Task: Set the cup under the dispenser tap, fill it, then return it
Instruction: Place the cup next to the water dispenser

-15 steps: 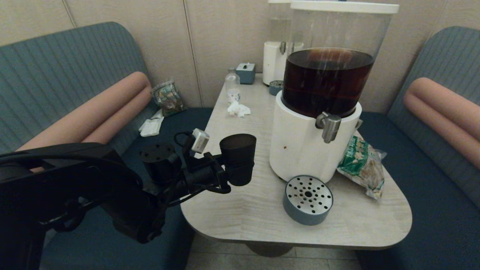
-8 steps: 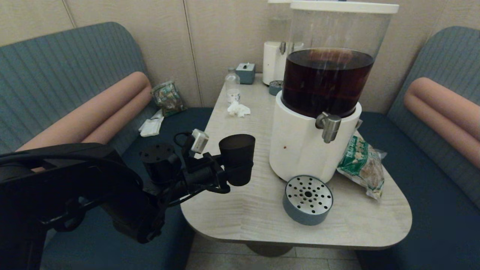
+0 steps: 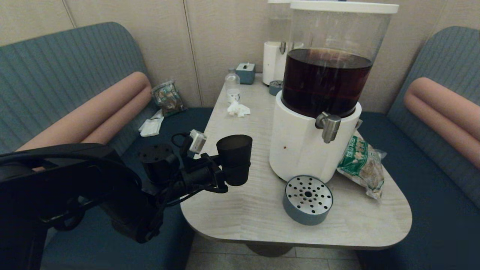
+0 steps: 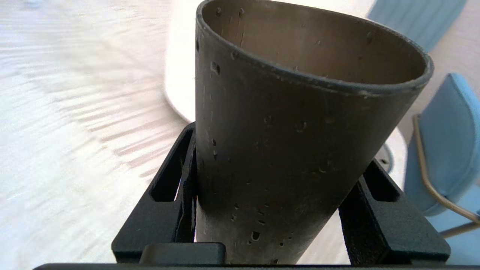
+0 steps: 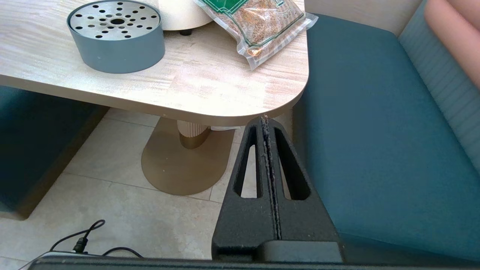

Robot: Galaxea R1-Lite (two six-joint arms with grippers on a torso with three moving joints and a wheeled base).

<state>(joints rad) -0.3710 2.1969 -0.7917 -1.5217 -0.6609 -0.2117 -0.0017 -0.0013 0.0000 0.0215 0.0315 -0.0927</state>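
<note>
My left gripper (image 3: 235,169) is shut on the cup (image 3: 234,157), a dark tapered tumbler held upright over the table's left side, well left of the big dispenser. In the left wrist view the black fingers (image 4: 170,187) press the cup (image 4: 285,142) on both sides low down; its inner wall shows no liquid and its bottom is hidden. The steel dispenser tap (image 3: 329,127) juts from the white base (image 3: 300,150) under the tank of dark brown liquid. My right gripper (image 5: 265,120) is shut and empty, low beside the table's near right corner.
A round grey drip tray (image 3: 308,200) with a perforated steel top sits in front of the dispenser. A snack bag (image 3: 363,165) lies at its right. At the back stand a clear bottle (image 3: 232,84), crumpled tissue (image 3: 238,109), a blue box (image 3: 245,72) and a smaller dispenser (image 3: 275,56).
My left gripper has carried the cup a little to the left, farther from the dispenser. Everything else is as before.
</note>
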